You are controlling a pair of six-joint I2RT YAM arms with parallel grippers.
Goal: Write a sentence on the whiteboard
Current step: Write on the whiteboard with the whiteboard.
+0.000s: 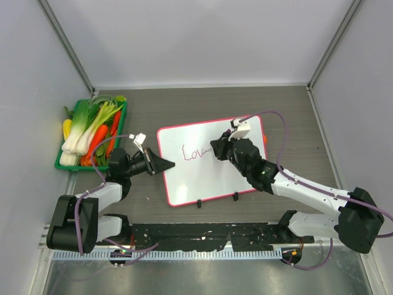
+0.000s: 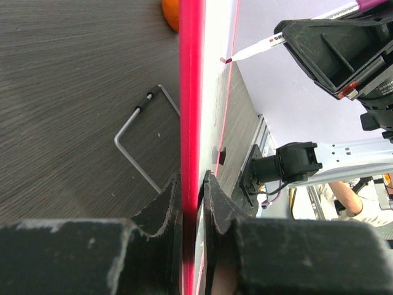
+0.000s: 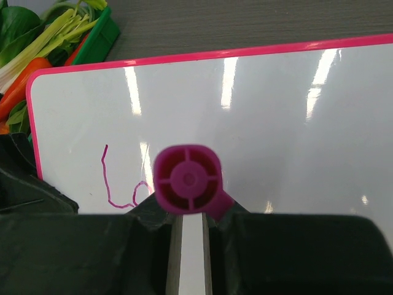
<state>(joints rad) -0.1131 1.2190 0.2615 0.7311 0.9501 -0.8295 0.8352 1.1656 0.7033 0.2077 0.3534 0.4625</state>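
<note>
Glossy round-cornered whiteboard [image 1: 206, 181] lying between the two tools, with the left gripper [image 1: 164, 165] clamping its thin pink frame, jaws pressed tight on the edge. The right gripper [image 1: 220, 149] squeezing a magenta marker [image 3: 187, 179] — ribbed round end toward the wrist, tip meeting the board just beyond pink script "Lov". Green tray [image 1: 59, 161] sitting behind the left gripper.

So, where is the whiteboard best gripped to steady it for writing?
The whiteboard is thin and flat, so pinch its pink frame at the left short edge, coming in sideways from the left. The left gripper is shut there, away from the writing.
</note>
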